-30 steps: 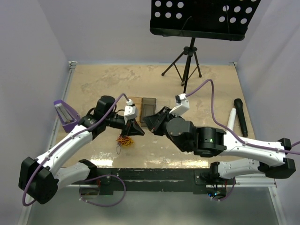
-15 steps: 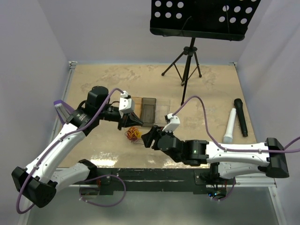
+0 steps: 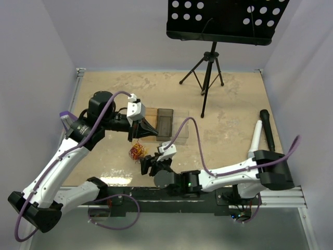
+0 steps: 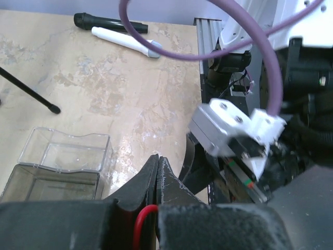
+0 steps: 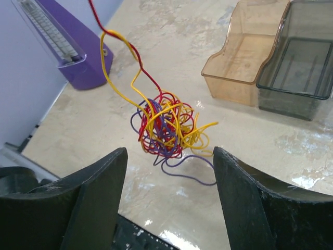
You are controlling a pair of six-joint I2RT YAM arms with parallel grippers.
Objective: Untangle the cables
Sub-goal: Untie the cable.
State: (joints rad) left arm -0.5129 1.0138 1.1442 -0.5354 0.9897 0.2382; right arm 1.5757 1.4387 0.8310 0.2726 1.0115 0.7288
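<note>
Red-yellow cables (image 5: 165,127) dangle from the clamped left gripper (image 4: 157,165).

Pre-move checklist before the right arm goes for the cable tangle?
1. Left gripper shut on red wire: ok.
2. Right gripper open: ok.
3. Cables centred ahead of the right gripper's gap: ok.
4. Cables separated: not ok, one tight knot.
5. Lowest loops off the table: cannot tell.
6. Amber tray apart from the knot: ok.
</note>
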